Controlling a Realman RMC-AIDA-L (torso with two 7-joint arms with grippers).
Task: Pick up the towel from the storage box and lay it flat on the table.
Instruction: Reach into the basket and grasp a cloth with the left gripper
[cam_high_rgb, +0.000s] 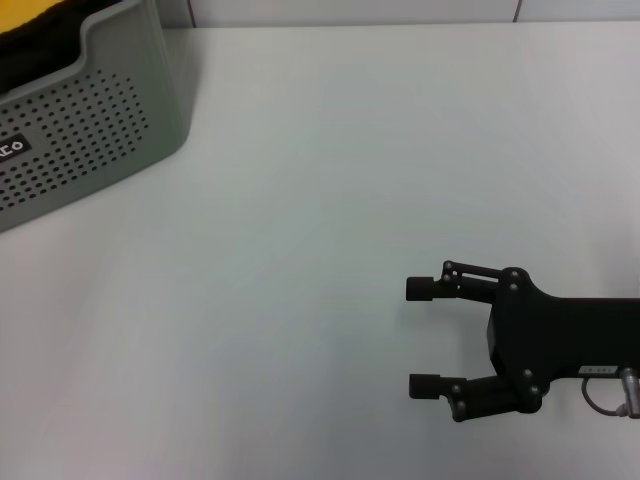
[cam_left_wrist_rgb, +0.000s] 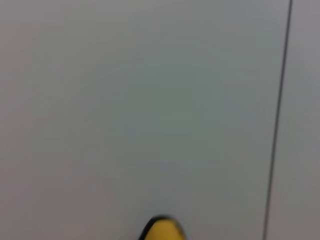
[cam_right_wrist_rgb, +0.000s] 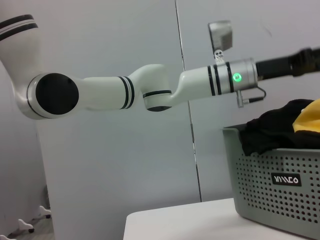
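The light grey perforated storage box (cam_high_rgb: 85, 140) stands on the white table (cam_high_rgb: 330, 180) at the far left. A yellow and black towel (cam_high_rgb: 35, 20) lies bunched inside it and rises over the rim. The box (cam_right_wrist_rgb: 280, 190) and towel (cam_right_wrist_rgb: 295, 122) also show in the right wrist view. My left arm (cam_right_wrist_rgb: 220, 80) reaches out above the box, and its black gripper body (cam_right_wrist_rgb: 302, 59) runs off the picture's edge. A yellow tip (cam_left_wrist_rgb: 162, 231) shows in the left wrist view. My right gripper (cam_high_rgb: 425, 335) is open and empty, low over the table near the right, far from the box.
A pale wall with a vertical seam (cam_right_wrist_rgb: 187, 115) stands behind the table. The table's edge (cam_right_wrist_rgb: 150, 216) shows in the right wrist view.
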